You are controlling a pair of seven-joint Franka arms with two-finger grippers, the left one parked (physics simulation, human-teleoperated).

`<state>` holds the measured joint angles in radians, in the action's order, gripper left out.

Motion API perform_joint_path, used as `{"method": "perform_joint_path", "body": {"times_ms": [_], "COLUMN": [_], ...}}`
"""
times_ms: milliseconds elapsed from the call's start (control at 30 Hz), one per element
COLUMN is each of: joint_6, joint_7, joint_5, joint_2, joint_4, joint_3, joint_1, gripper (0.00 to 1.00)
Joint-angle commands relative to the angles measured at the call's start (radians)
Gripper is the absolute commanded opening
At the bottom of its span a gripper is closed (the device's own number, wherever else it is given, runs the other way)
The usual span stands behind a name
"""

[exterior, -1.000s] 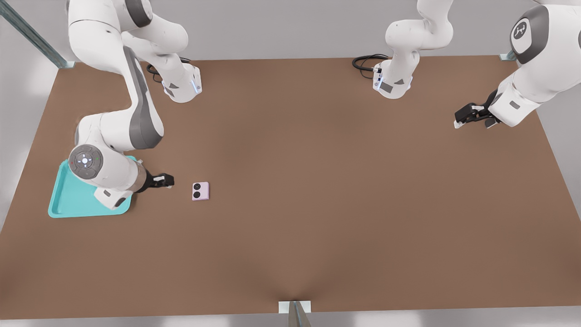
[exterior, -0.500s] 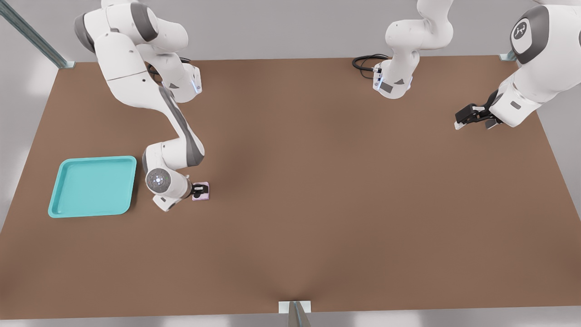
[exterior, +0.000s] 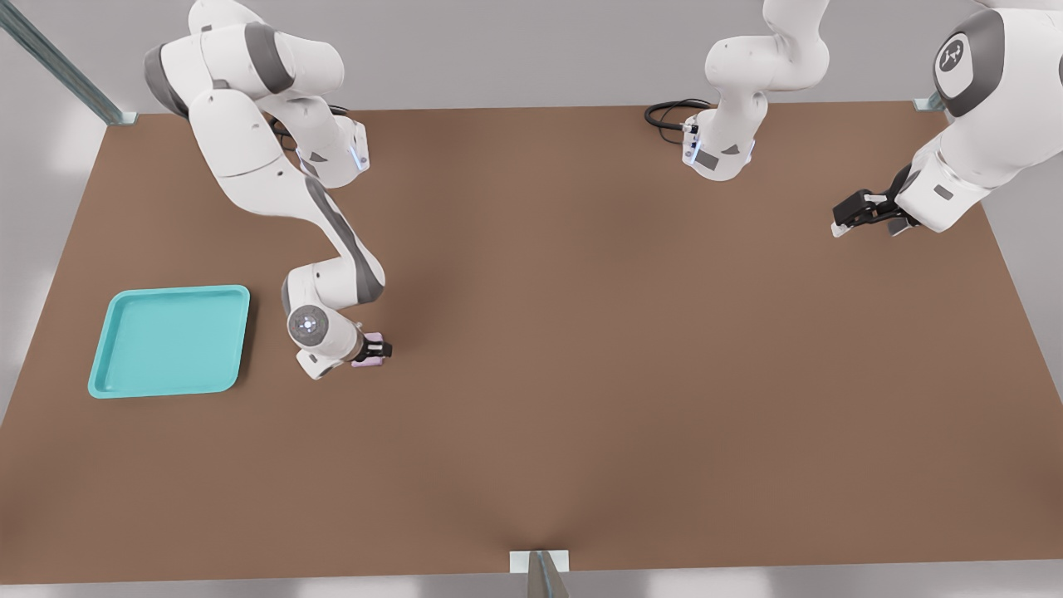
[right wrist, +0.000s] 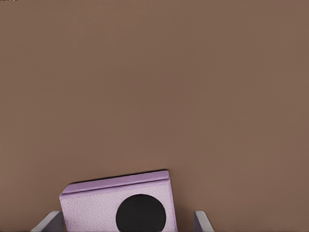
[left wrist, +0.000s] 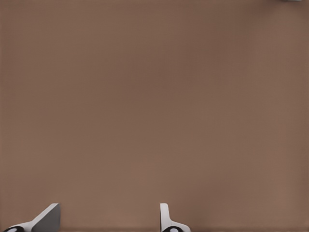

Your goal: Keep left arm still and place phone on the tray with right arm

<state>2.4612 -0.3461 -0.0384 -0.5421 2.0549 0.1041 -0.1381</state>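
Note:
The pale pink-lilac phone (exterior: 373, 340) lies on the brown table, to the front view's right of the turquoise tray (exterior: 170, 290). My right arm's gripper (exterior: 374, 350) is down over the phone with one finger on each side of it. The right wrist view shows the phone (right wrist: 96, 208), with one black circle visible, between the gripper (right wrist: 125, 220) fingers. One finger is against an edge and a narrow gap shows at the other. The gripper is open. The tray holds nothing.
The parked arm's gripper (exterior: 868, 212) hangs over the table at the front view's far right. Two arm bases and a black cable (exterior: 668, 112) sit along the far edge. A metal bracket (exterior: 540, 565) stands at the near edge.
My right arm swung from over the tray's edge toward the front view's right and came down onto the phone. The gripper now straddles it. The tray is uncovered.

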Motion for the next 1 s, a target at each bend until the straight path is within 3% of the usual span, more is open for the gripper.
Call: {"method": "perform_joint_path", "body": {"times_ms": [0,100,133,467,700,900,933,967], "joint_6": [0.048,0.058,0.056,-0.105,-0.199,-0.197,-0.194,-0.197], "joint_7": [-0.088,-0.086,-0.086,0.062,0.665,0.961,0.960,0.952], "joint_5": [0.002,0.002,0.002,0.002,0.000,-0.011,-0.011,-0.009], "joint_2": [-0.006,-0.006,-0.004,0.139,0.211,0.116,0.103,0.102], "joint_4": [0.001,0.002,0.002,-0.002,0.021,-0.102,-0.104,-0.108], "joint_3": [0.000,0.000,0.000,0.000,0.000,-0.014,-0.014,-0.014], "joint_1": [-0.002,-0.002,-0.002,0.077,0.478,0.669,0.669,0.670], "gripper": [1.00,0.79,0.78,0.79,0.78,0.79,0.85,1.00]}}
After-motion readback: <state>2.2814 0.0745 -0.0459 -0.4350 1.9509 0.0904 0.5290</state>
